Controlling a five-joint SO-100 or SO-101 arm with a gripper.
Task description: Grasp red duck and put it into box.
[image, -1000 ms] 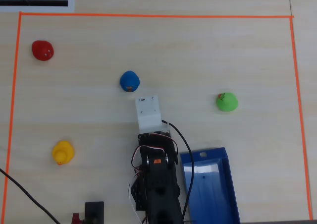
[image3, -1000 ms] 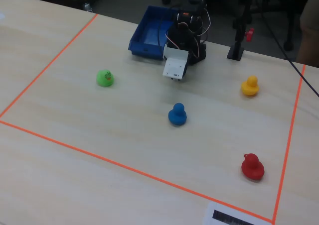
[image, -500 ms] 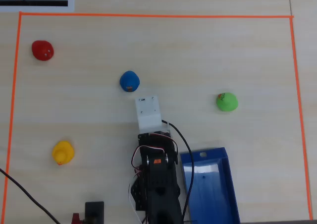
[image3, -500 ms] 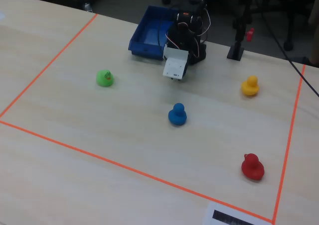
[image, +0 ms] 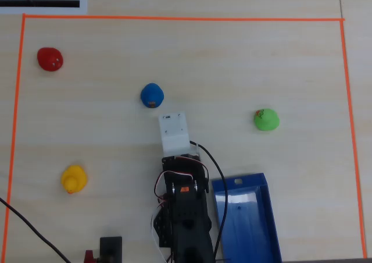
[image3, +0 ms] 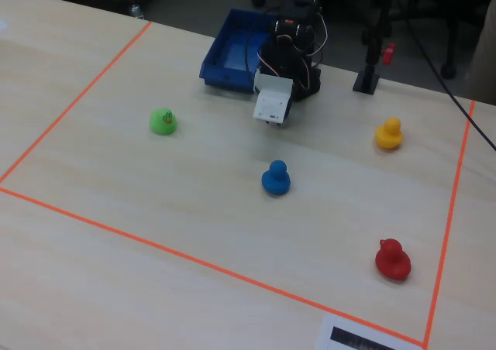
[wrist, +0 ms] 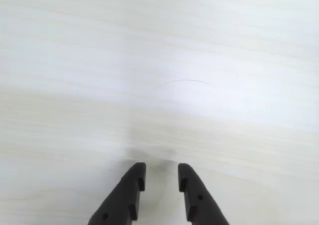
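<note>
Four ducks sit on the table: one red duck (image: 50, 59), one blue (image: 151, 95), one green (image: 266, 119), one yellow (image: 74, 178). One box (image: 264, 228).

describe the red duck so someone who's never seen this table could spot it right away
In the overhead view, find the orange tape rectangle on the pale wooden table and go to its top-left corner. The red duck sits just inside that corner, alone, farthest from the blue box. It is the only red one; its neighbours are a blue duck and a yellow duck.
</note>
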